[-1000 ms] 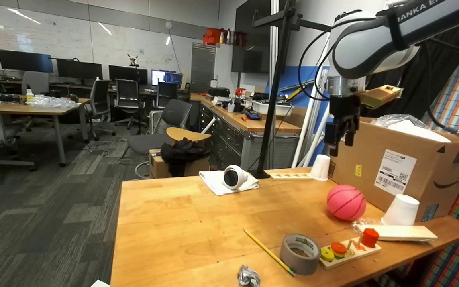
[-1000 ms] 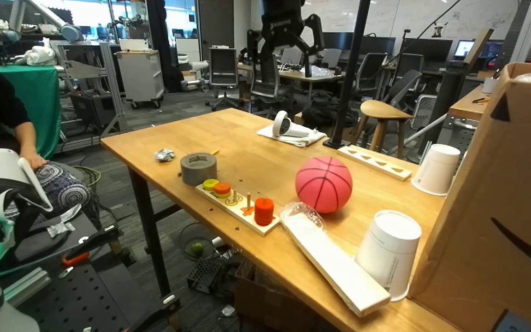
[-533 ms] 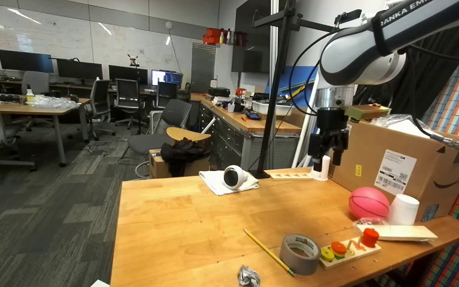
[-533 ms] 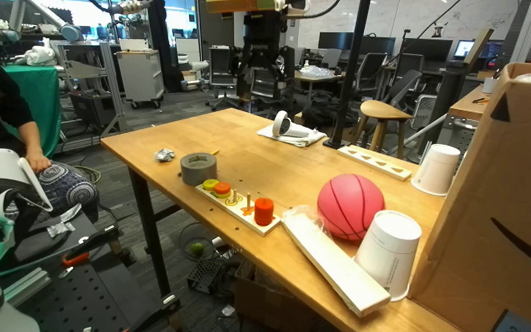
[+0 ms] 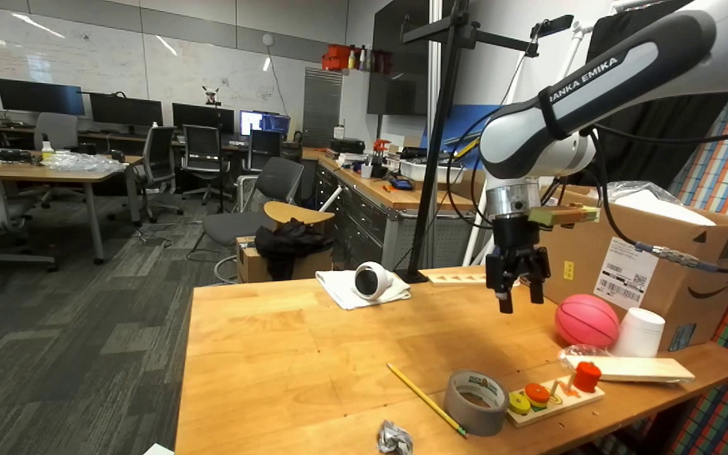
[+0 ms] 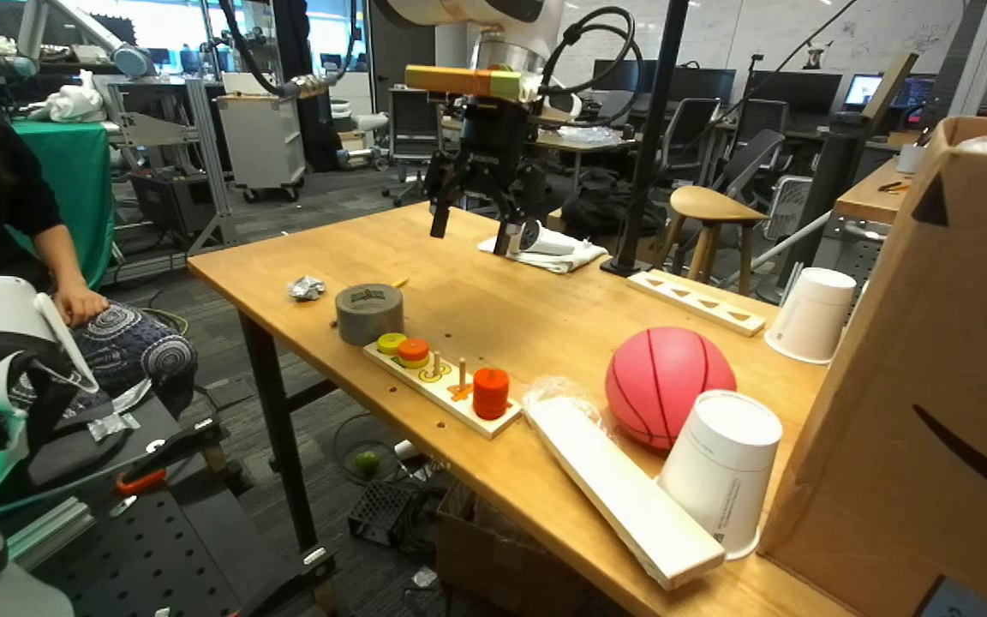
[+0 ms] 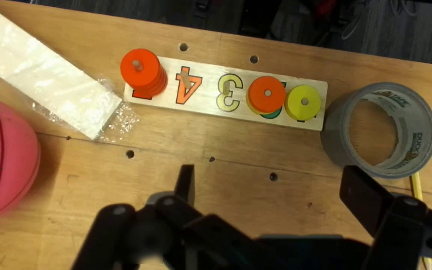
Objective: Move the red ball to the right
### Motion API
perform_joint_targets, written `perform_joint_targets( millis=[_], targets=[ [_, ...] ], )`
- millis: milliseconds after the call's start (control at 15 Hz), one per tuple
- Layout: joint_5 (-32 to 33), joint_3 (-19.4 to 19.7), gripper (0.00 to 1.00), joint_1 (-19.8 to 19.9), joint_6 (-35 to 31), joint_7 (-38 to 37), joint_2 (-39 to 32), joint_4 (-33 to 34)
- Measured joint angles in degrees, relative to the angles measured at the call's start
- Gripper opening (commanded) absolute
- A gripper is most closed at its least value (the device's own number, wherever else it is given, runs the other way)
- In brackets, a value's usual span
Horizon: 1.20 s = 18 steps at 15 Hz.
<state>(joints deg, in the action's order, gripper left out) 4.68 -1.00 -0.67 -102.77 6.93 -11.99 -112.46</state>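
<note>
Red ball (image 6: 663, 384) beside white cup (image 6: 723, 473)

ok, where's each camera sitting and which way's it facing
An exterior view: near tape roll, facing across table; arm, gripper at right.
An exterior view: near cardboard box, facing over red ball; arm, gripper at top.
Wrist view: wrist-mounted, facing down at peg toy; fingers at bottom.
Both exterior views share red ball, tape roll, peg toy.
</note>
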Motion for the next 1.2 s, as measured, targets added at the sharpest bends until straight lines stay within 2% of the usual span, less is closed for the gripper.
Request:
perform_joint_targets(
  millis=[600,1200],
  targets=[
    [1.12,2.59,1.00,3.04,5.66,-0.87,-12.08,8.73],
    [17.58,5.74,1.00,2.46,12.26,-9.82,-13.76,15.14]
  ],
)
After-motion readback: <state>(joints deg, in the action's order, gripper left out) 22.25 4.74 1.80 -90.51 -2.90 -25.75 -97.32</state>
